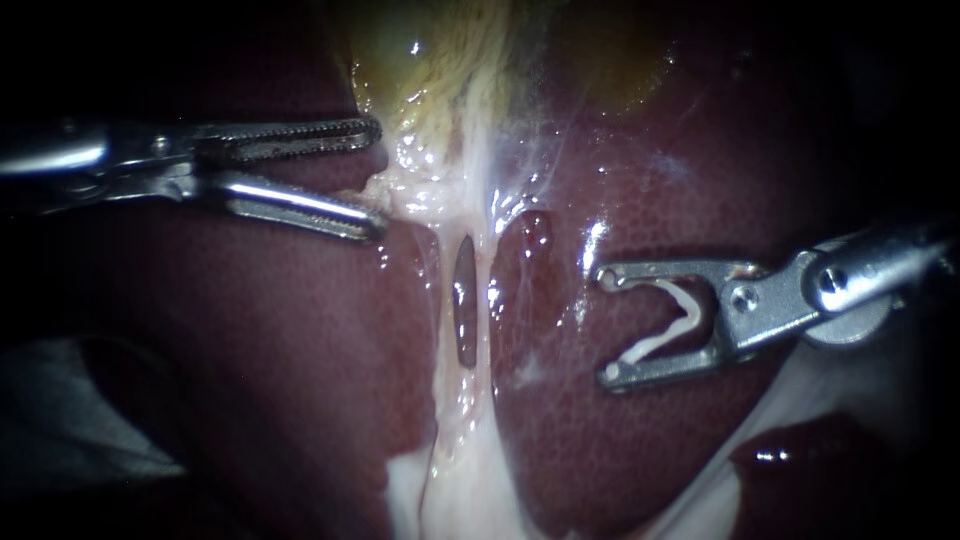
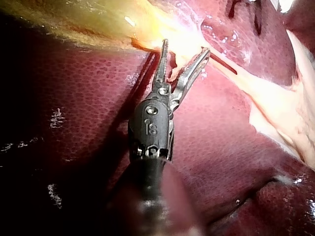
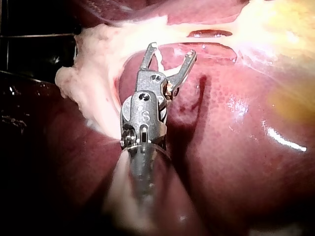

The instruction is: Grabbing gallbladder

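Two instruments were in view, neither gripping anything that we could confirm. Left instrument (image 1: 375,180) (image 2: 186,46): jaws wide apart, toothed faces showing. Its tips sat at the edge of the pale, wet tissue (image 1: 415,195) just under the gallbladder (image 1: 430,60) (image 2: 98,24), the lower jaw touching that tissue. We saw no closure on it.

The gallbladder lay ahead of these jaws as a yellowish mass at the top of the endoscope view. From it a pale band (image 1: 465,400) ran down over the liver (image 1: 250,330), split by a dark slit (image 1: 465,312).

Right instrument (image 1: 607,325) (image 3: 169,50): jaws also wide, well apart from the band, over bare liver. A white curved clip (image 1: 675,318) lay in the gap. We could not tell whether both jaws pressed on it.
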Available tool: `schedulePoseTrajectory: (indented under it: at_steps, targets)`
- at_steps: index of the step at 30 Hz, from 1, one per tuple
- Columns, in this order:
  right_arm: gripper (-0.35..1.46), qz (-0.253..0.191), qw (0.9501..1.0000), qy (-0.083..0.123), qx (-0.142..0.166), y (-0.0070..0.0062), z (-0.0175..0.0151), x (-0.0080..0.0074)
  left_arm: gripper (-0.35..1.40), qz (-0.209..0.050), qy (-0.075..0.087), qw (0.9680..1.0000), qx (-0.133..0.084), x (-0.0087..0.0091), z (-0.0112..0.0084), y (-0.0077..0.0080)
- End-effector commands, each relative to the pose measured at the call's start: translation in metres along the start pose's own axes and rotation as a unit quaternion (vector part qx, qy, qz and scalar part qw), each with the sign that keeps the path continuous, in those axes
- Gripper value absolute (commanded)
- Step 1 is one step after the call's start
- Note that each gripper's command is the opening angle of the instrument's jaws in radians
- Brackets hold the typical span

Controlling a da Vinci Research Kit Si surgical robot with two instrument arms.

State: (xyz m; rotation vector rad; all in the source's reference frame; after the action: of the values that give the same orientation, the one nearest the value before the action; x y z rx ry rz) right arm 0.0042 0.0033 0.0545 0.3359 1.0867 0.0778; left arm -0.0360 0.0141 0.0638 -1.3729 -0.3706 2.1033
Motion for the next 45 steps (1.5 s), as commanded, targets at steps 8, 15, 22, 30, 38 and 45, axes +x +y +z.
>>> schedulePoseTrajectory:
  at_steps: [8,15,22,30,38,45]
  targets:
    - [0.49,0.0,1.0,0.0,0.0,0.0,0.0,0.0,0.54,-0.025,-0.018,0.9995,0.003,-0.0023,0.0009,-0.0006]
    - [0.49,0.0,1.0,0.0,0.0,0.0,0.0,0.0,0.46,-0.041,-0.032,0.9986,0.005,-0.0037,0.0013,-0.0009]
    - [0.49,0.0,1.0,0.0,0.0,0.0,0.0,0.0,0.32,-0.061,-0.044,0.9972,-0.001,-0.0048,0.0018,-0.0004]
    - [0.49,0.0,1.0,0.0,0.0,-0.0001,-0.0001,0.0,0.24,-0.065,-0.044,0.9969,-0.003,-0.0045,0.0021,-0.0003]
    - [0.49,0.0,1.0,0.0,0.0,-0.0001,-0.0001,0.0001,0.0,-0.069,-0.044,0.9967,-0.003,-0.0041,0.0024,-0.0005]
    - [0.49,0.0,1.0,0.0,0.0,-0.0001,-0.0001,0.0002,-0.35,-0.081,-0.044,0.9957,-0.003,-0.004,0.002,-0.0004]
